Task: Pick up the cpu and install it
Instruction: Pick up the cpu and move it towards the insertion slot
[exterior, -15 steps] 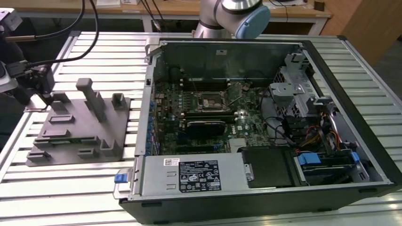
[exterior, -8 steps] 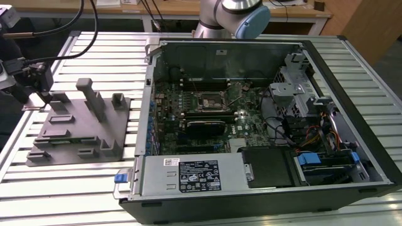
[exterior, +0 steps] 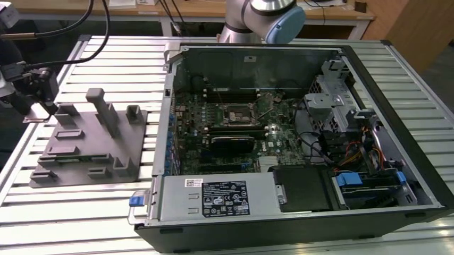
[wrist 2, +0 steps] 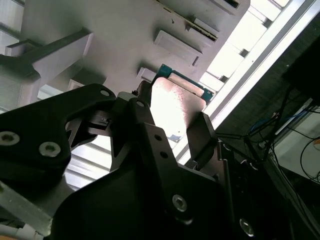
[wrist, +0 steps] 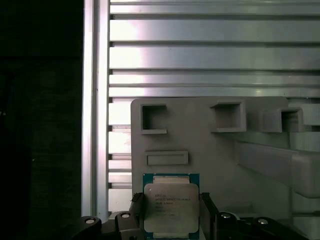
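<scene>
From my remote desk I see a ribbed aluminium table [exterior: 85,212] spanning the cell, its slats flaring white under strong light in both wrist views. Behind it stands a wooden bench [exterior: 341,13] and, apparently, a wooden panel [exterior: 418,32] over dark floor [exterior: 438,74].

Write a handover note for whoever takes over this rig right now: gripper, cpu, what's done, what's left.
Gripper: shut on the cpu, one finger on each side.
Where: over the grey tray, at its end on the exterior view's left. The cpu is clear of the tray.
Done: cpu grasped.
Left: the cpu is not yet in the motherboard socket.
</scene>
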`<state>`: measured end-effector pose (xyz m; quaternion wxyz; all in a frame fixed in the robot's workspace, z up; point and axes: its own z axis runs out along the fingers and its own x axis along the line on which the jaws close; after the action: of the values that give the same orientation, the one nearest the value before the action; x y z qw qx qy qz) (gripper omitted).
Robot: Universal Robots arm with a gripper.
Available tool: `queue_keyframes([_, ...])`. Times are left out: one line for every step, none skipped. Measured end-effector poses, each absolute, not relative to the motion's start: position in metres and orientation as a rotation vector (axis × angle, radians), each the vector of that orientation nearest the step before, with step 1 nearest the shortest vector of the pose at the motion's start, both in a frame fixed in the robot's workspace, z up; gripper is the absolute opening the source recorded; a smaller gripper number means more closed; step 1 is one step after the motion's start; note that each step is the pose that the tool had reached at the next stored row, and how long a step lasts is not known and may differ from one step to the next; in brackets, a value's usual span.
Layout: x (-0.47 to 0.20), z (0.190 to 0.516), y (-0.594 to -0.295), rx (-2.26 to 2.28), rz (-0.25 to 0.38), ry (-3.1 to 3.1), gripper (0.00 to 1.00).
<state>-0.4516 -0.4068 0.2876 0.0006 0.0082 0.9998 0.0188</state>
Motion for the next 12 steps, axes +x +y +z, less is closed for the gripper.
queue_keyframes([-0.4516, 0.2882, -0.4068, 0.026, 0.059, 3.140, 0.53])
queue_keyframes([-0.4516, 0.2888, -0.4068, 0.026, 0.059, 3.140, 0.53])
queue_keyframes([-0.4516, 0.2895, -0.4068, 0.026, 0.059, 3.140, 0.53])
queue_keyframes([-0.4516, 0.2901, -0.4068, 0.026, 0.059, 3.140, 0.53])
queue_keyframes([-0.4516, 0.2907, -0.4068, 0.026, 0.059, 3.140, 0.53])
queue_keyframes([-0.4516, 0.2914, -0.4068, 0.026, 0.059, 3.140, 0.53])
queue_keyframes([-0.4516, 0.2918, -0.4068, 0.026, 0.059, 3.140, 0.53])
queue_keyframes([-0.4516, 0.2924, -0.4068, 0.026, 0.059, 3.140, 0.53])
queue_keyframes([-0.4516, 0.2930, -0.4068, 0.026, 0.059, 3.140, 0.53])
queue_keyframes([-0.4516, 0.2935, -0.4068, 0.026, 0.059, 3.140, 0.53])
queue_keyframes([-0.4516, 0.2940, -0.4068, 0.026, 0.059, 3.140, 0.53])
queue_keyframes([-0.4516, 0.2944, -0.4068, 0.026, 0.059, 3.140, 0.53])
